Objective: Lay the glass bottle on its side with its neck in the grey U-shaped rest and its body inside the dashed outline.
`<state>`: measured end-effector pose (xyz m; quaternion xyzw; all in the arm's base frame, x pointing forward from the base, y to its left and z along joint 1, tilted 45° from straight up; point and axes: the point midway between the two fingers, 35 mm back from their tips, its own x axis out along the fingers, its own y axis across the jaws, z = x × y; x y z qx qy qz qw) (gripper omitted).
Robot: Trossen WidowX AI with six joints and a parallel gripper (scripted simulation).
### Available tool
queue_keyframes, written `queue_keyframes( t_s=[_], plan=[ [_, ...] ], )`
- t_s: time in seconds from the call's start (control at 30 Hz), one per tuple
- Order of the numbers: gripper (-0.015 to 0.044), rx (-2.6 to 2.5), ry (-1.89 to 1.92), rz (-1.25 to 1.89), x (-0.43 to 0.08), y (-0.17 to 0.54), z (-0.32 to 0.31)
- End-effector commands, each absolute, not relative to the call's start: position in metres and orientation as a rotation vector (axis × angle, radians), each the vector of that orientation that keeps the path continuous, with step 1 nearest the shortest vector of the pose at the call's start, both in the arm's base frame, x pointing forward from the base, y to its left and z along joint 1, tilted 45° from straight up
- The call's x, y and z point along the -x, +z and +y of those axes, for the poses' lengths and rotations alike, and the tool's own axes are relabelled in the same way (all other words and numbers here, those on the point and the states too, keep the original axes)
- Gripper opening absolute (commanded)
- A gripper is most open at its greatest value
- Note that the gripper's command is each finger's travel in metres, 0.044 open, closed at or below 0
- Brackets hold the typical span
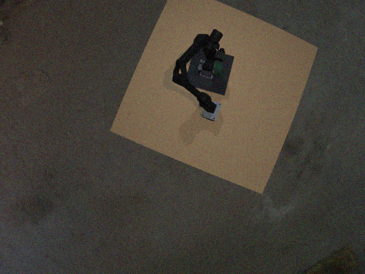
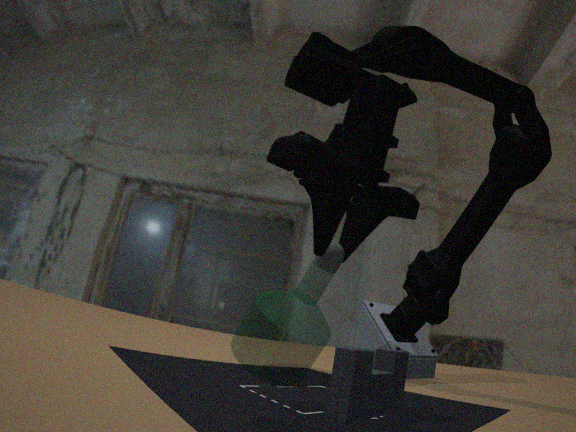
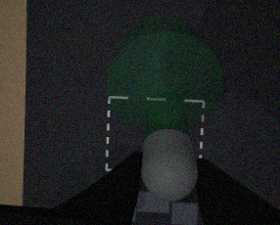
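"While the light is this dim, can you make out what the gripper is doing?"

"Yes, its two fingers point downward and are clamped on the pale upper end of the neck, one on each side. They stand only partway apart, with the neck filling the gap."

"And the green glass bottle itself?"

"It's tilted, neither upright nor lying down. Its broad body is lower than the neck, and the neck slants up towards the side where the grey U-shaped rest stands."

"Is the neck in that rest?"

"No, it's above it, apart from it. The rest stands on the dark mat, near the dashed outline."

"Where's the body, then?"

"From the wrist view, it overlaps the outline's far edge and reaches past it. Whether its bottom edge touches the mat, I can't tell from here."
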<state>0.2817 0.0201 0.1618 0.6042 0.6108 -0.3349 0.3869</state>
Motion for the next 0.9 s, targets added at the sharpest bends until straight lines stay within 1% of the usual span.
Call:
queue_keyframes(
  t_s=[0.0,0.87],
  plan=[
    [0.0108,-1.541,-0.843,1.562,-0.281,0.166,0.029],
    [0.0108,-1.523,-0.897,1.510,-0.278,0.174,0.046]
  ],
)
